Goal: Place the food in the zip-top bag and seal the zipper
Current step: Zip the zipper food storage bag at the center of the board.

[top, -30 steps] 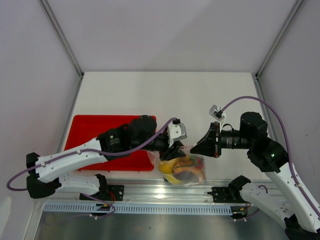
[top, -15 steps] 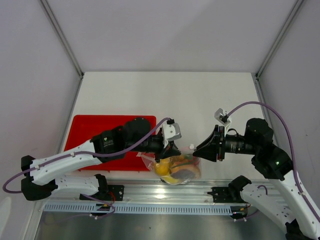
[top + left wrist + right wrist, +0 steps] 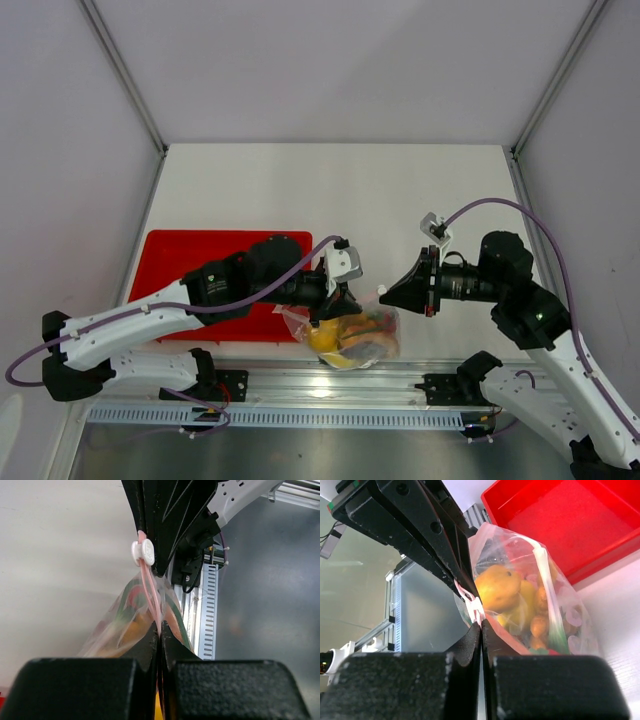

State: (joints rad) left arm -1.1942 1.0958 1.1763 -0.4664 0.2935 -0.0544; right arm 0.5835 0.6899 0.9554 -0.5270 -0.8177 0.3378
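Observation:
The clear zip-top bag [image 3: 352, 336] hangs between my two grippers just above the table's near edge, with the food inside: a yellow lemon [image 3: 497, 587], small tan balls [image 3: 538, 625] and a green stalk [image 3: 555, 630]. My left gripper [image 3: 159, 632] is shut on the pink zipper [image 3: 151, 597] partway along the mouth. At one end my right gripper [image 3: 481, 624] is shut on the zipper, right beside the white slider [image 3: 476, 609]. In the top view the left gripper [image 3: 335, 305] and right gripper [image 3: 383, 295] face each other across the bag's top.
The red tray [image 3: 190, 262] lies on the table left of the bag, under the left arm. A metal rail [image 3: 330, 385] runs along the near edge below the bag. Grey side walls [image 3: 60, 150] stand at both sides of the table.
The left gripper shut on the zipper and drew the bag leftward. The right gripper opened, followed it left, and shut again at the slider end.

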